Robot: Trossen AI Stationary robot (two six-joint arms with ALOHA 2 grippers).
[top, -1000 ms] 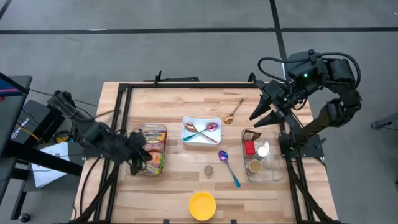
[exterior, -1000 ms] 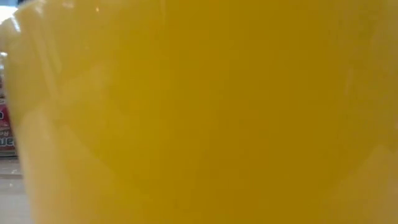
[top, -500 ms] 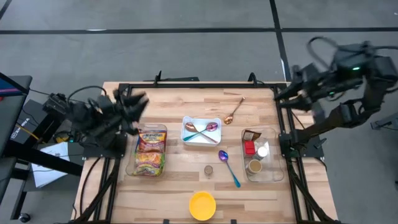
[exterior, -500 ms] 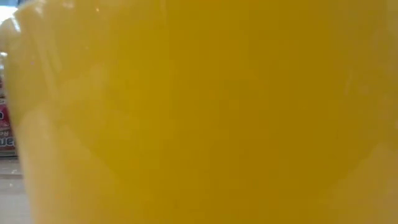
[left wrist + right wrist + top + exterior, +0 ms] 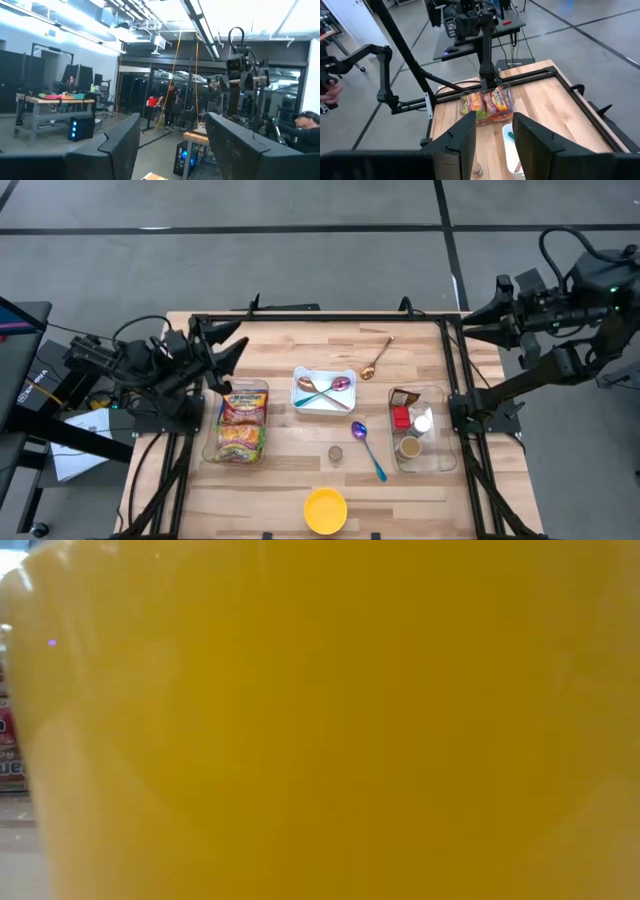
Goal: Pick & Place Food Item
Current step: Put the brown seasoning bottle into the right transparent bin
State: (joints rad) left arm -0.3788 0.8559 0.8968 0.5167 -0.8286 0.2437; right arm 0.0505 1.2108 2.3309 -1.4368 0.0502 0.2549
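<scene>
A noodle packet (image 5: 243, 423) with red and yellow print lies in a clear container (image 5: 212, 452) at the table's left. It also shows in the right wrist view (image 5: 487, 102). My left gripper (image 5: 240, 337) is open and empty. It is raised above the table's far left corner, beyond the container, and points level toward the right. Its wrist view (image 5: 173, 116) sees only the room. My right gripper (image 5: 472, 326) is open and empty. It hangs over the table's far right edge and points left (image 5: 494, 117).
A white tray (image 5: 300, 402) with two spoons sits mid-table. A copper spoon (image 5: 377, 358) lies beyond it. A purple-and-blue spoon (image 5: 367, 447) and a small round piece (image 5: 336, 452) lie nearer. A clear bin (image 5: 440, 430) holds small items at right. A yellow bowl (image 5: 325, 510) fills the low view (image 5: 320, 720).
My left gripper has risen from beside the noodle packet, gone toward the far edge and tipped up to level; the packet stays in its container. My right gripper has drawn back from over the table's far right part toward the right edge.
</scene>
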